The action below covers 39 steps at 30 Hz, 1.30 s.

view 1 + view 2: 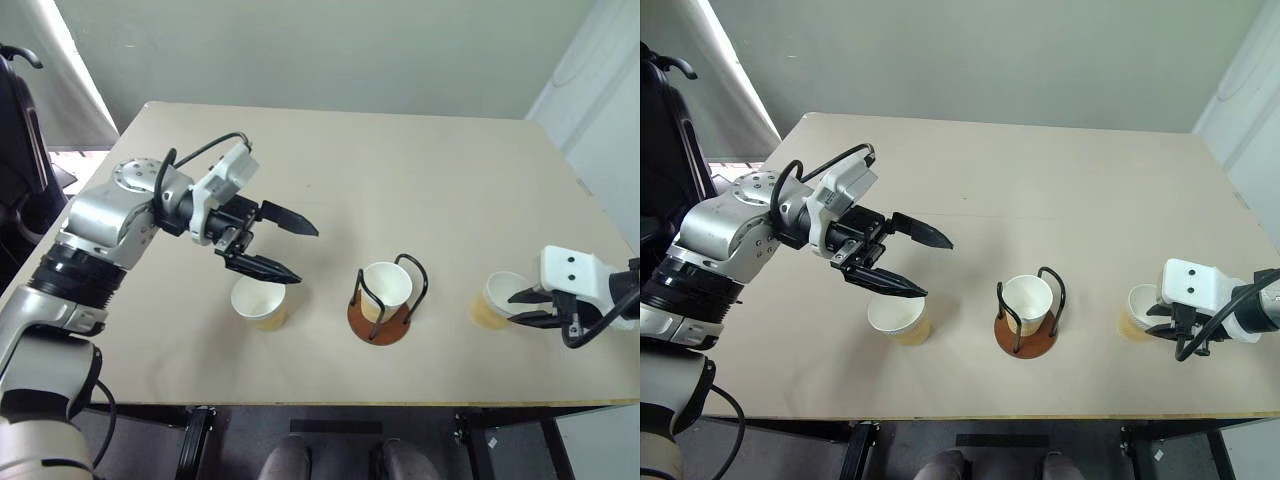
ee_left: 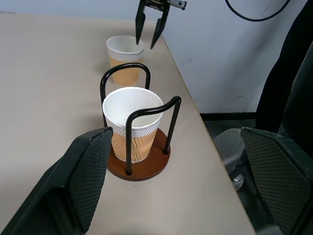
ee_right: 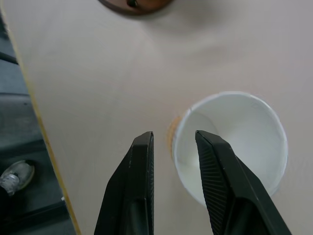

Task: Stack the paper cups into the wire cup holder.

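Paper cups stand on the table (image 1: 400, 160) in a row: one (image 1: 386, 289) inside the wire cup holder (image 1: 385, 305) at centre, one (image 1: 261, 301) under the left gripper (image 1: 290, 245), whose fingers are spread wide, and one (image 1: 496, 300) near the right edge. Right gripper (image 3: 173, 147) straddles that cup's rim with narrowly parted fingers, one inside and one outside.

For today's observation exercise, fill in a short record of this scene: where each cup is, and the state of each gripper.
cup in holder: one paper cup upright inside the wire cup holder
left cup: on the table, under the left gripper
right cup: at the right gripper
left gripper: open, above the cup
right gripper: fingers straddling the cup's rim, not closed on it
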Tool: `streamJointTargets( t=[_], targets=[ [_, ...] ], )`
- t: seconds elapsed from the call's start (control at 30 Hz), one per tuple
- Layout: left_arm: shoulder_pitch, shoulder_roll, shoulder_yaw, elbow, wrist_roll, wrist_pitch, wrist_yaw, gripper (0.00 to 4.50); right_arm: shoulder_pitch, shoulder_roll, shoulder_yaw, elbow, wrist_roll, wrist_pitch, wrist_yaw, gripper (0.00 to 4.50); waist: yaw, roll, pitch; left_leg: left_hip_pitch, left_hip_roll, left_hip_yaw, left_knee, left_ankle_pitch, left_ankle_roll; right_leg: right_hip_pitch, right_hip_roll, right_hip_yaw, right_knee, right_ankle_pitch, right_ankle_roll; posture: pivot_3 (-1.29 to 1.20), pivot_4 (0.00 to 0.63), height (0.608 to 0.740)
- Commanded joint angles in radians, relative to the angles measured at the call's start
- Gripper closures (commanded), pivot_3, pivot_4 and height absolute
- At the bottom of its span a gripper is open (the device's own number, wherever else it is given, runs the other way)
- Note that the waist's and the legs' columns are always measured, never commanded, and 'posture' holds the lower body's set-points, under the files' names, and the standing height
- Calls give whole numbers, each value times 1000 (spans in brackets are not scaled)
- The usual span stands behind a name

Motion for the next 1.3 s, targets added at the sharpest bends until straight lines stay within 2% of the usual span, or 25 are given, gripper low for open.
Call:
streamJointTargets(
  t=[0.03,0.43,0.53,0.6,0.83,1.07,1.3],
  targets=[
    [-2,4,45,-28,-8,2,-34,0,-15,12,21,13,-34,-29,-14,3243,0,0,0,0,0,0,0,0,0,0,0,0,0,0,0,0,150,740],
    [-12,-1,41,-23,-1,0,-34,0,-61,73,138,63,-123,-65,-28,3243,-1,0,0,0,0,0,0,0,0,0,0,0,0,0,0,0,150,740],
    [-11,-2,41,-24,4,-1,-34,0,-91,94,169,68,-139,-62,-33,3854,-2,0,0,0,0,0,0,0,0,0,0,0,0,0,0,0,150,740],
    [-9,-2,43,-26,6,-1,-34,0,-107,103,181,70,-146,-60,-32,4481,-2,0,0,0,0,0,0,0,0,0,0,0,0,0,0,0,150,740],
    [-2,-2,51,-25,17,-6,-34,0,-160,112,171,65,-140,-38,-21,4481,-2,0,0,0,0,0,1,0,0,0,0,0,0,0,0,0,150,740],
    [-4,-3,46,-16,26,-18,-34,0,-393,101,75,6,1,109,-5,4481,-7,0,0,0,0,0,0,0,0,0,0,0,0,0,0,0,150,740],
    [-21,-22,29,0,36,-34,-34,0,-738,200,148,-56,135,273,-27,4481,-8,0,0,0,0,-1,0,0,0,-1,1,0,0,0,0,0,150,740]
  ],
)
